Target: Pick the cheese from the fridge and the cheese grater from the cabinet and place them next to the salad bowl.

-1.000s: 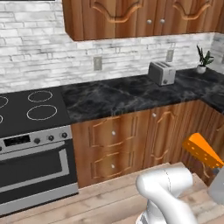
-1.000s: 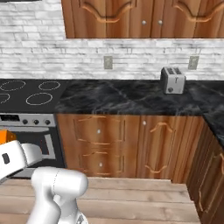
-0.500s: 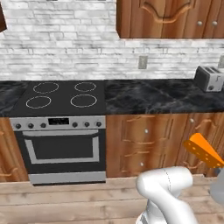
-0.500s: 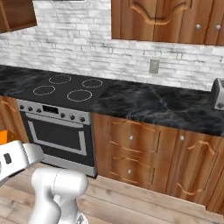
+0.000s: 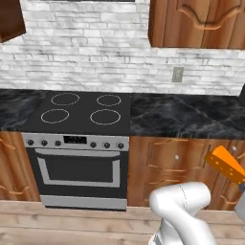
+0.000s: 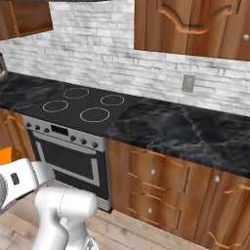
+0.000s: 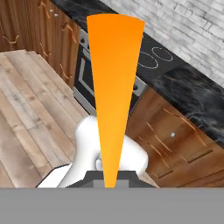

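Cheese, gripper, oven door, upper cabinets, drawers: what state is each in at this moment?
cheese: held in the gripper, off any surface, narrow end at the fingers
gripper: shut on the cheese
oven door: closed
upper cabinet doors: closed
drawers: closed

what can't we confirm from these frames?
- Grip on the cheese: hand view, the wedge's narrow end drops behind the bottom edge, so finger contact is hidden.
- Cheese in the left base view: cut off by the right edge.
- Cheese in the right base view: an orange sliver at the left edge, behind the arm.
- Stove panel readout: too small to read.
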